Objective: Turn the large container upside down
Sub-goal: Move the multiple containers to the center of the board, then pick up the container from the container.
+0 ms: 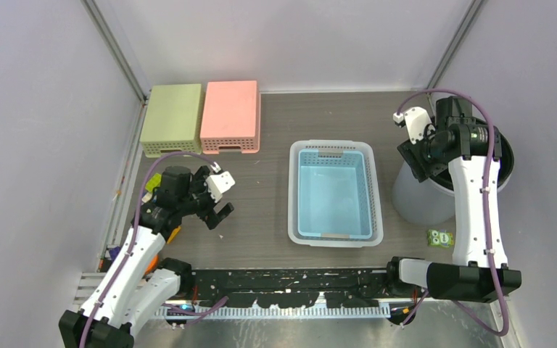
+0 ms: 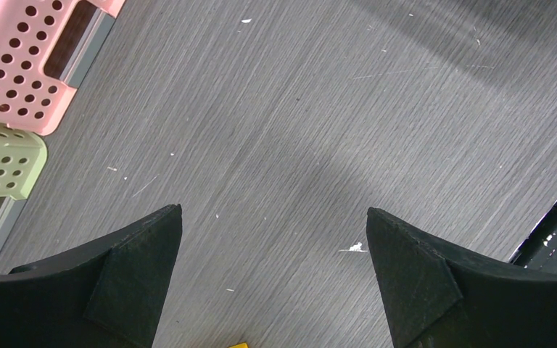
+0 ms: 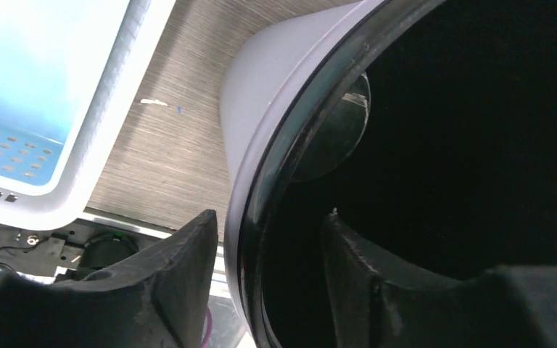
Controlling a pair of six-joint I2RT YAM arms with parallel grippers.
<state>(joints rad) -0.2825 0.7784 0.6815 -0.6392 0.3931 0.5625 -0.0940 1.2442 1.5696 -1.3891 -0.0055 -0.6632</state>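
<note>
The large container [image 1: 408,197] is a pale grey round bin with a black inside, standing upright at the right of the table. My right gripper [image 1: 422,161] straddles its near-left rim. In the right wrist view one finger [image 3: 181,268] stands outside the grey wall [image 3: 275,80] and the other [image 3: 362,268] inside the dark hollow. A narrow gap shows on both sides of the rim, so the gripper [image 3: 270,215] is open. My left gripper [image 1: 216,197] hovers over bare table at the left, wide open [image 2: 273,209] and empty.
A white basket with a blue lining [image 1: 294,196] sits mid-table, just left of the bin. Upturned green [image 1: 172,119] and pink [image 1: 230,116] baskets lie at the back left. A small green patterned item [image 1: 440,238] lies near the bin's front.
</note>
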